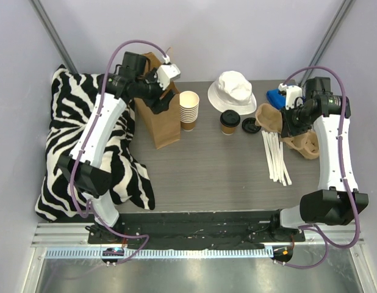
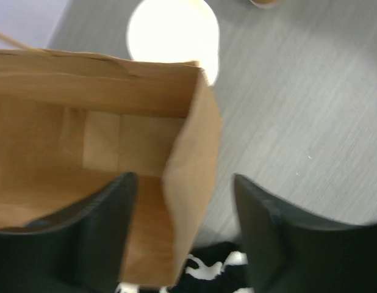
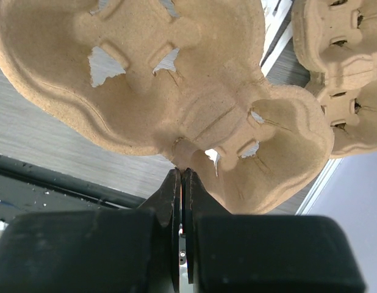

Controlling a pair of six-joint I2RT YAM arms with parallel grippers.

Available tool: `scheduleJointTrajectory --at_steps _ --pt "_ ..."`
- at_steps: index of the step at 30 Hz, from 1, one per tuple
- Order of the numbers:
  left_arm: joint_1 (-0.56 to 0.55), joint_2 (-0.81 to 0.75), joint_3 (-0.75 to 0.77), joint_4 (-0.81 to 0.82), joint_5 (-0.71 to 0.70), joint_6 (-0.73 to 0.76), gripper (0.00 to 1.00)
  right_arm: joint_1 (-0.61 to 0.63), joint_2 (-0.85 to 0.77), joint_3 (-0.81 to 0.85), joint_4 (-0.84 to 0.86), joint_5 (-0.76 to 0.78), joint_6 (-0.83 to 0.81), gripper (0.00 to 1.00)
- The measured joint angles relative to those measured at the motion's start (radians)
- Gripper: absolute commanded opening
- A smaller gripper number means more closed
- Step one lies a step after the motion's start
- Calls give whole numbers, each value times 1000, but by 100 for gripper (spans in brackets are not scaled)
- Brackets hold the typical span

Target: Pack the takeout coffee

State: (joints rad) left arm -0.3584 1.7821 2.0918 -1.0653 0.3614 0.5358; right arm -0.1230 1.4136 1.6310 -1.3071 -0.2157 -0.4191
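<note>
The coffee (image 1: pixel 230 121) stood unpacked on the surface (image 1: pixel 207 177), at 3 o'clock of the bag (image 1: pixel 166 125). The left tool (image 2: pixel 182 183) gaped astride the bag's wall; the right tool (image 3: pixel 182 174) was clamped on a tray (image 3: pixel 146 91).

Lidded coffee cup (image 1: pixel 230 121) mid-table btwn cup stack (image 1: pixel 188 110) & pulp tray (image 1: pixel 269 117), poss. loose lid (image 1: pixel 250 126) beside

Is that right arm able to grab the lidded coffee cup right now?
Probably not yet: the right gripper is shut on a pulp cup tray, leaving no free grip. The takeout coffee stands nearby, only a loose black lid between.
</note>
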Motion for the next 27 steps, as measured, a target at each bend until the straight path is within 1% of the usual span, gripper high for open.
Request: scheduleJointTrajectory --at_steps 1,2,3,7,8,10,14,18,22,27 --pt "-11 -1 -16 -10 -5 1 54 3 -2 5 -9 -3 -2 1" --pt "-23 -1 -32 -18 -10 1 41 4 -3 12 -17 -7 -2 1" --pt "-34 -1 -45 -31 -16 1 35 5 -5 21 -21 -11 -2 1" --pt "-87 -3 -56 -90 -53 -8 17 9 -18 64 -36 -23 -2 1" --pt "-107 -7 -55 -101 -66 -11 8 9 -23 74 -37 -26 -2 1" --pt "-161 -19 -55 -127 -93 -26 1 10 -35 95 -41 -31 -1 1" --pt "-277 -59 -56 -180 -119 -69 0 10 -48 124 -47 -42 3 1" --pt "-373 -108 -50 -239 -116 -124 0 10 -48 141 -51 -45 8 1" --pt "-419 -125 -14 -272 -85 -185 0 10 -48 154 -54 -46 20 1" --pt "-492 -125 -2 -269 -43 -225 0 10 -48 162 -56 -44 34 1"
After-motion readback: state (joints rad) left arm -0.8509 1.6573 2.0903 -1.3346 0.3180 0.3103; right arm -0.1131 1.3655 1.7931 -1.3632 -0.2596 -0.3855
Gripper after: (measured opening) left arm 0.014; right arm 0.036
